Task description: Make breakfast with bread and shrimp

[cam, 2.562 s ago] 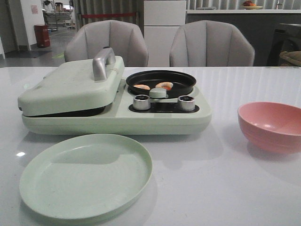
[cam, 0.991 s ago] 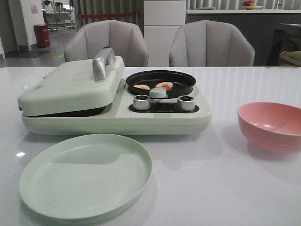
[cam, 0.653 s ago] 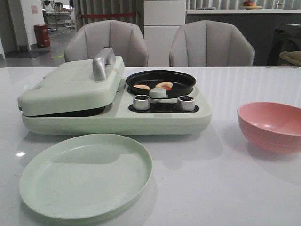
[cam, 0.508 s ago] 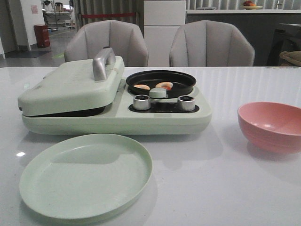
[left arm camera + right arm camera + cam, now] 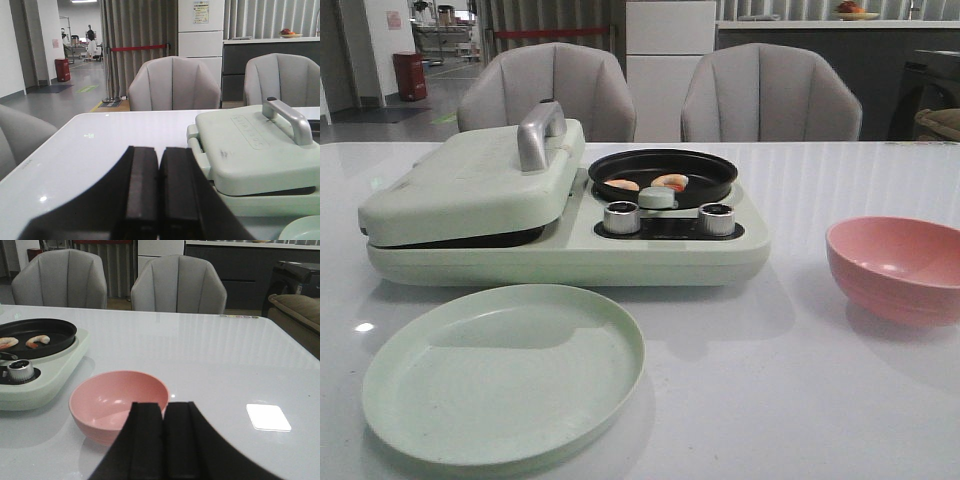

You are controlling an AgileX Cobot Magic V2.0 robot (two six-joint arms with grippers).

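Note:
Two small pinkish-orange shrimp lie in the round black pan of the pale green breakfast maker. They also show in the right wrist view. The maker's sandwich lid with its metal handle is closed. No bread shows in any view. My left gripper is shut and empty, short of the lid. My right gripper is shut and empty, just short of the pink bowl. Neither gripper shows in the front view.
An empty pale green plate lies in front of the maker. The pink bowl stands empty at the right. Two metal dials and a pale green knob sit by the pan. Two grey chairs stand behind the table.

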